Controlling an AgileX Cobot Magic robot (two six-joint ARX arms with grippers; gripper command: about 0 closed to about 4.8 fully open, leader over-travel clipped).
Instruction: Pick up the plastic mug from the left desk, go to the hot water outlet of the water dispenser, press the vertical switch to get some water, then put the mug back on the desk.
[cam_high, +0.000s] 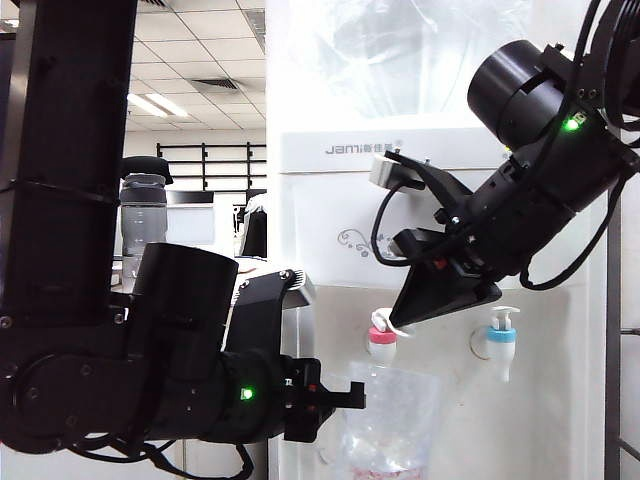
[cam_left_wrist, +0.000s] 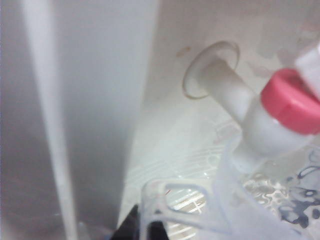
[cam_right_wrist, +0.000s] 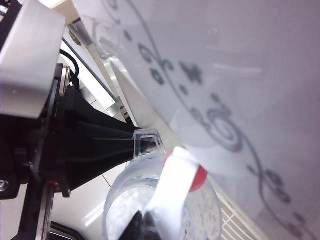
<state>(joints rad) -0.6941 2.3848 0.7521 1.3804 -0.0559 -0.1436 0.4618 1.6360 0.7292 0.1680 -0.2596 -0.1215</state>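
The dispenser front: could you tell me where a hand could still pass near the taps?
Free: under the blue-collared tap, right of the plastic mug. Crowded: the hot water outlet, where the shut right pincer sits on the vertical switch, with the mug, held by the left pincer, directly beneath.
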